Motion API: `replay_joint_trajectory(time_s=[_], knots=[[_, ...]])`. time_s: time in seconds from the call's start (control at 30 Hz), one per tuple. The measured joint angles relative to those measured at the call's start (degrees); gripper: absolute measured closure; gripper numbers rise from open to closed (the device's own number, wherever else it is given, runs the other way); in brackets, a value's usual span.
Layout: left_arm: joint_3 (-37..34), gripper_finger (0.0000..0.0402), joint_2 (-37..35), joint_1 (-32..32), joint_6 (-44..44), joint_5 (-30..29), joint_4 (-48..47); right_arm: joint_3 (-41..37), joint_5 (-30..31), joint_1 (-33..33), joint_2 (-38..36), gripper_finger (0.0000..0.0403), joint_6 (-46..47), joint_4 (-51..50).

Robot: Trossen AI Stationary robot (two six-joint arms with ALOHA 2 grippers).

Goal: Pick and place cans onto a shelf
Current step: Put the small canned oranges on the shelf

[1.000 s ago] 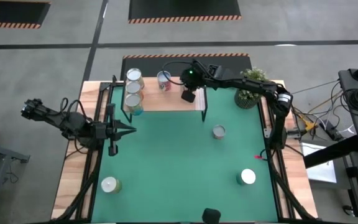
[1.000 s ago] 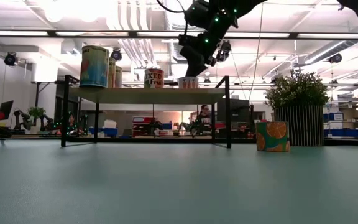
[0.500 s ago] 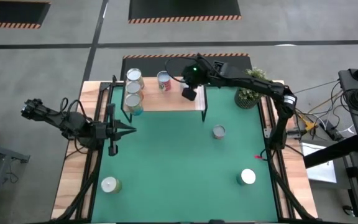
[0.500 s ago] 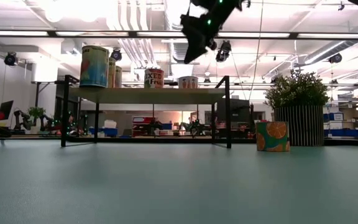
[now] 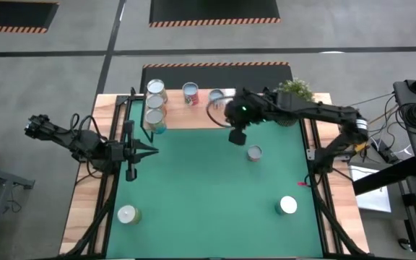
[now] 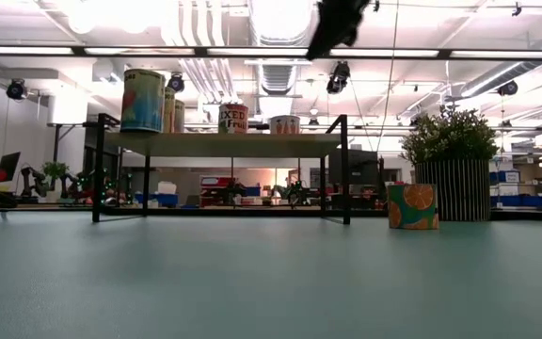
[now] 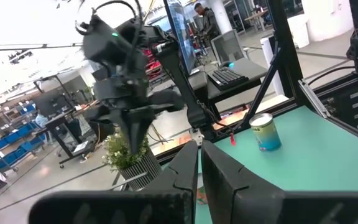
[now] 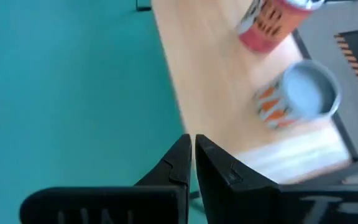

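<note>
Five upright cans on the shelf, plant at upper right; right end effector closed, empty, above green surface.

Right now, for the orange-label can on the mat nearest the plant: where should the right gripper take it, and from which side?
Grip the orange-label can around its upright side wall, coming straight down from above. It stands on end with its round top up and bare mat all round it, so fingers can straddle it freely. The right gripper is still high above the mat, fingers together, and would need to open first. The left gripper waits at the mat's left edge.
</note>
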Motion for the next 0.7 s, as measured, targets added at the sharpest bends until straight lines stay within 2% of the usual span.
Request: replay_joint_trajectory(time_s=[0.17, 0.43, 0.57, 0.7], knots=[[0.00, 0.0398, 0.11, 0.01, -0.02, 0.02, -0.01, -12.94, -0.05, 2.50, -8.10, 0.0390, 6.56, 4.12], [0.00, 0.0398, 0.17, 0.00, -0.02, 0.02, 0.00, -34.17, -0.20, 2.99, -19.71, 0.0390, 15.71, 5.01], [0.00, 0.0398, 0.17, 0.00, 0.17, 0.02, 0.18, -45.19, -0.17, 2.97, -24.08, 0.0390, 17.57, 9.93], [0.00, 0.0398, 0.15, 0.00, 0.48, 0.02, 1.36, -52.96, -0.33, 2.97, -26.88, 0.0390, 18.89, 16.02]])
